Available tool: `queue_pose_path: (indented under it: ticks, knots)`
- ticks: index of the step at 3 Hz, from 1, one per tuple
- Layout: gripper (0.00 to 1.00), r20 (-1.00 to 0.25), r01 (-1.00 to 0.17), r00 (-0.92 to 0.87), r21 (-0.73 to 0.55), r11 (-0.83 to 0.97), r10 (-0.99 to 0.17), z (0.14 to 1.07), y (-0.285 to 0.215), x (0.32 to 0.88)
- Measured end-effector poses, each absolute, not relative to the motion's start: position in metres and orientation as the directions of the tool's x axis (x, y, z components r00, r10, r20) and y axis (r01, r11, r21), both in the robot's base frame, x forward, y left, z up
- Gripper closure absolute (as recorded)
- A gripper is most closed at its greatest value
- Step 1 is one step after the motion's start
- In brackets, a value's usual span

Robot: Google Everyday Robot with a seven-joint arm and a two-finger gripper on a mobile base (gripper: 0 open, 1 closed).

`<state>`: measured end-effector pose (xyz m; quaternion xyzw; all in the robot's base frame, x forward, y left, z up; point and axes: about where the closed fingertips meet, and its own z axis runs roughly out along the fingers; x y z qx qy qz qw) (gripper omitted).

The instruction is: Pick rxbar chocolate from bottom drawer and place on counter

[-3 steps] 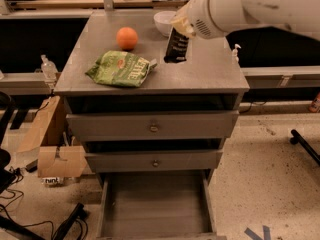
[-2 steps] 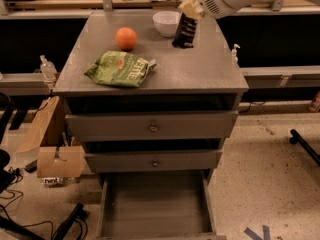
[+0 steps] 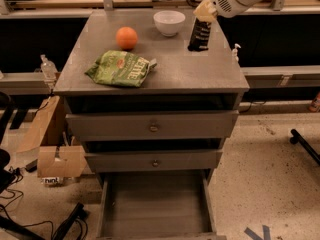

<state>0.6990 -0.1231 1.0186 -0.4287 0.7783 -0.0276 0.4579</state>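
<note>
- Upper right of frame: the gripper, fingers closed on the rxbar chocolate, holding it upright above the worktop.
- Placing step; release seemingly next.

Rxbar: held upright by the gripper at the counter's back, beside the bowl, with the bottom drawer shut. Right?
No: the camera view shows the bottom drawer pulled open. The rest is right: the gripper holds the rxbar upright at the back of the counter, beside the bowl.
</note>
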Motion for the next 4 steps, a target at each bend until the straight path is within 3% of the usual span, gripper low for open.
queue_pose_path:
  ticks: [1, 2, 3, 4]
  knots:
    - [1.0, -0.685, -0.668, -0.277, -0.367, 0.648, -0.673, 0.984, -0.133, 0.707]
    - [0.87, -0.672, -0.719, -0.327, -0.28, 0.636, -0.665, 0.943, -0.126, 0.714]
    - [0.56, -0.668, -0.725, -0.333, -0.27, 0.633, -0.666, 0.937, -0.123, 0.714]
    - [0.33, -0.667, -0.727, -0.333, -0.268, 0.632, -0.667, 0.936, -0.122, 0.714]
